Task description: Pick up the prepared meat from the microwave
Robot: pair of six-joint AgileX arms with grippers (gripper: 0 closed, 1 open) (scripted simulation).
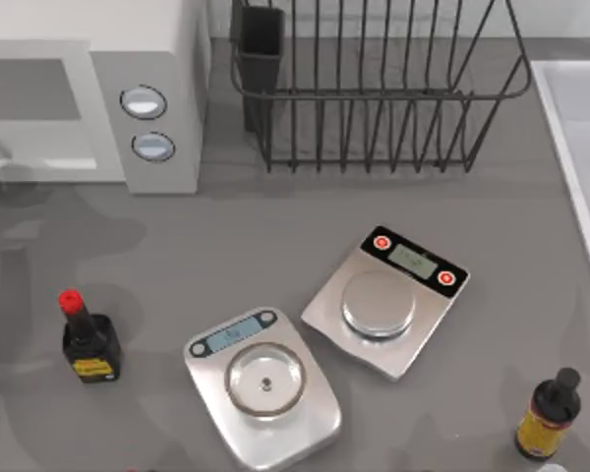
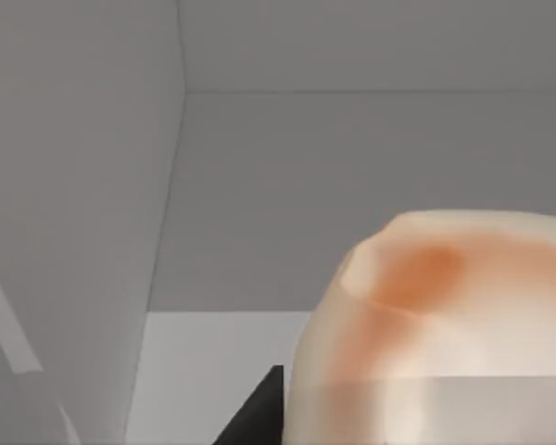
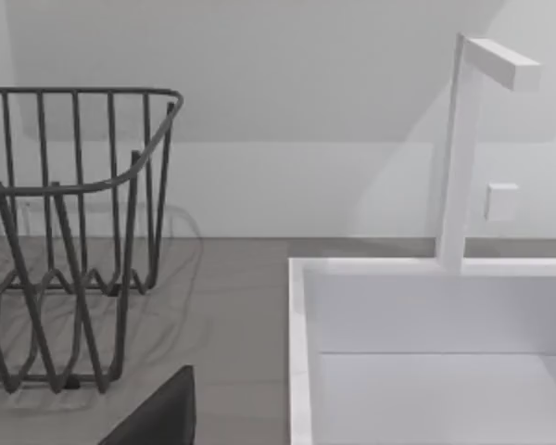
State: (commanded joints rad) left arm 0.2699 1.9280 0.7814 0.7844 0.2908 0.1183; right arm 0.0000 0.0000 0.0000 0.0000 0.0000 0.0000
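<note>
Scale displays: both the left scale (image 1: pixel 264 389) and the right scale (image 1: pixel 385 303) carried a small screen, but no digits could be read.
Bottle labels: yellow labels were seen on the red-capped bottle (image 1: pixel 89 340) and the black-capped bottle (image 1: pixel 548 416) (print illegible).
Microwave (image 1: pixel 88 93) buttons: no markings could be read.

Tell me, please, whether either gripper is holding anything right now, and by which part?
The left gripper is holding the prepared meat between its fingers; the right gripper holds nothing. The prepared meat looms close before the left wrist camera inside the microwave, and a dark finger shows against its left side.
</note>
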